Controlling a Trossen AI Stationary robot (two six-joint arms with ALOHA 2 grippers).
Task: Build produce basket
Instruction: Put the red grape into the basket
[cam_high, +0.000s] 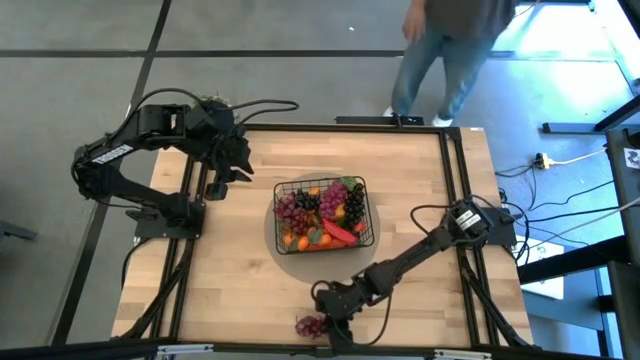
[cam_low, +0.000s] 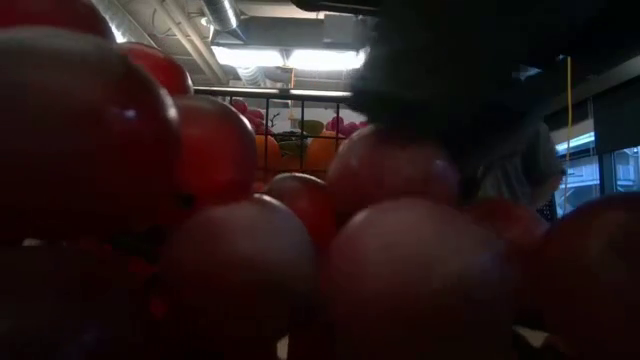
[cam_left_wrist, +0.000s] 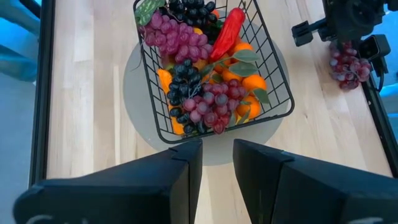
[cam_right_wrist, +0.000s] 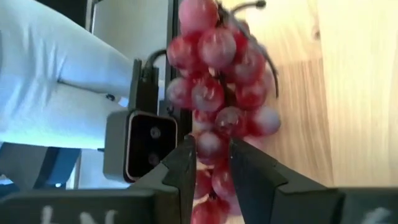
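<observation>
1. Pale butcher-block wood makes up the counter (cam_high: 420, 190); a black wire-grid basket (cam_high: 325, 212) sits on a grey round mat near its middle, already heaped with toy produce: purple and dark grapes, oranges, a red pepper.
2. One loose bunch of red-purple plastic grapes (cam_high: 309, 325) lies at the counter's near edge, well apart from the basket and right against the low camera.
3. My right claw (cam_right_wrist: 210, 163) is down at that bunch, fingers narrowly parted, with grapes wedged between them. I judge it a pinch on a berry or two, not the stem.
4. Risks as I see them: so shallow a hold could slip on lift, letting the bunch swing or drop off the counter edge just beside it. The dangling cluster could also snag the basket's wire rim on the way in, or knock the pile.
5. My left claw (cam_left_wrist: 216, 163) hangs above the far side of the counter, fingers slightly apart, holding nothing, looking down on the basket.
</observation>
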